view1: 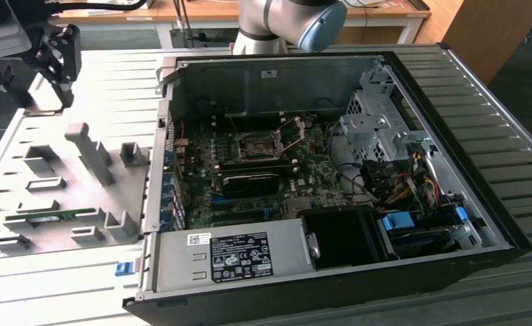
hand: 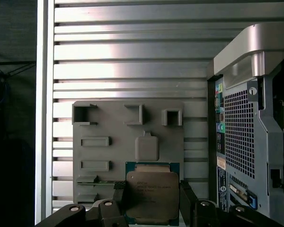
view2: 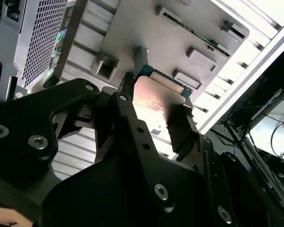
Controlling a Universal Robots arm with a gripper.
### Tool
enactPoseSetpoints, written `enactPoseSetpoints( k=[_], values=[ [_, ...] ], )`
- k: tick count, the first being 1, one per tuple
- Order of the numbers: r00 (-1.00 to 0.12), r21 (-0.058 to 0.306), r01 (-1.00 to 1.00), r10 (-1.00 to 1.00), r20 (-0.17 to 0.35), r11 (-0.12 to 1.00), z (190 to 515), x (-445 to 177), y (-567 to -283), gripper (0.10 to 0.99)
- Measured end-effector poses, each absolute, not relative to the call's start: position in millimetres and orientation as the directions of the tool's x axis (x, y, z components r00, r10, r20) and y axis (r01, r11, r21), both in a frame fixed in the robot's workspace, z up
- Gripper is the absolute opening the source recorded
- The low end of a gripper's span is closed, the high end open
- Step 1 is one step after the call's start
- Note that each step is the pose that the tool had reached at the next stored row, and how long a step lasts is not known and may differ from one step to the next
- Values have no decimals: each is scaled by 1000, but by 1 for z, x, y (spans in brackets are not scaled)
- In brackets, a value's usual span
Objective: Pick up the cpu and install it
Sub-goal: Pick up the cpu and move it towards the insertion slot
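Note:
The cpu [hand: 151,194] is a flat square chip with a silvery metal top and a green edge. It sits between my two black fingers [hand: 119,197], and my gripper [hand: 151,189] is shut on it. It also shows from below as the cpu [view2: 154,97] in the second wrist view, held well above the grey parts tray [hand: 113,123]. In the exterior view my gripper [view1: 45,105] hangs at the far left, over the tray's far end [view1: 30,136]. The square socket [view1: 257,145] lies on the motherboard inside the open computer case [view1: 275,75], its metal lever raised.
A green memory stick [view1: 48,216] lies in a slot of the tray. The silver-and-black power supply [view1: 238,255] fills the case's near side, with drive cages and cables [view1: 393,136] on the exterior view's right. The case's perforated wall [hand: 239,137] stands beside the tray.

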State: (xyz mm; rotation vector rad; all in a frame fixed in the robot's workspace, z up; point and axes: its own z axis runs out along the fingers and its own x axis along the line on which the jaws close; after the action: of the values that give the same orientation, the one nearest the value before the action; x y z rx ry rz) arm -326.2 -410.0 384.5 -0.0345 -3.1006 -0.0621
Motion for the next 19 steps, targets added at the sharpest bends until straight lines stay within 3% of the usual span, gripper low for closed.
enactPoseSetpoints(
  k=[19],
  values=[
    [-999,39,23,21,41,999,385,-316,-410,537]
  ],
)
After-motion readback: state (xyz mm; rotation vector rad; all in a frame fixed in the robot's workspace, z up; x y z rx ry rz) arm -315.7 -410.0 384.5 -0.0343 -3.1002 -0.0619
